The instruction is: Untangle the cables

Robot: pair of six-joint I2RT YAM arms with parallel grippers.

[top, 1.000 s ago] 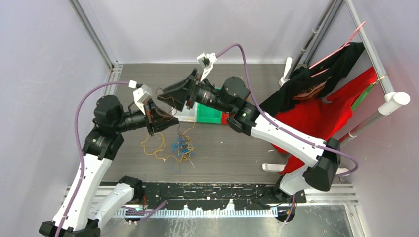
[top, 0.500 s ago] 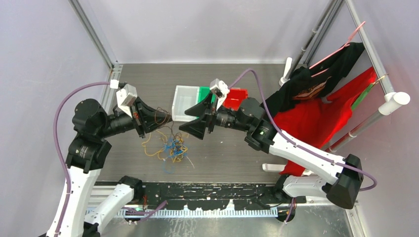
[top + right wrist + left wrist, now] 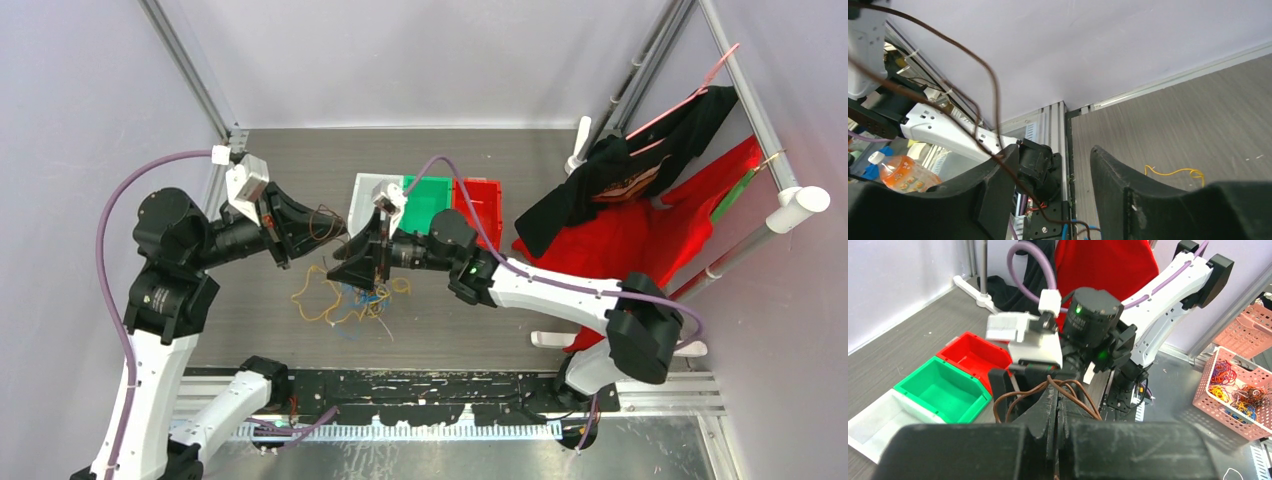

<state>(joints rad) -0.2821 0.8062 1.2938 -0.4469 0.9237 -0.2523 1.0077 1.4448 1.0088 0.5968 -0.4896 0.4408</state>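
Note:
My left gripper is shut on a dark brown cable and holds it above the floor; in the left wrist view its loops bulge out on both sides of the closed jaws. The tangled pile of yellow-orange and blue cables lies below. My right gripper is open just below the left one, over the pile. In the right wrist view a brown strand runs across its left finger; a yellow cable lies on the floor.
White, green and red bins stand behind the pile. Red and black clothes hang at the right. A pink basket of cables sits off the table. An orange bottle lies beyond the left edge.
My right gripper has swung towards my base and down from the bins to just above the pile, below the left gripper. My left gripper has drawn back slightly left, still holding the brown cable.

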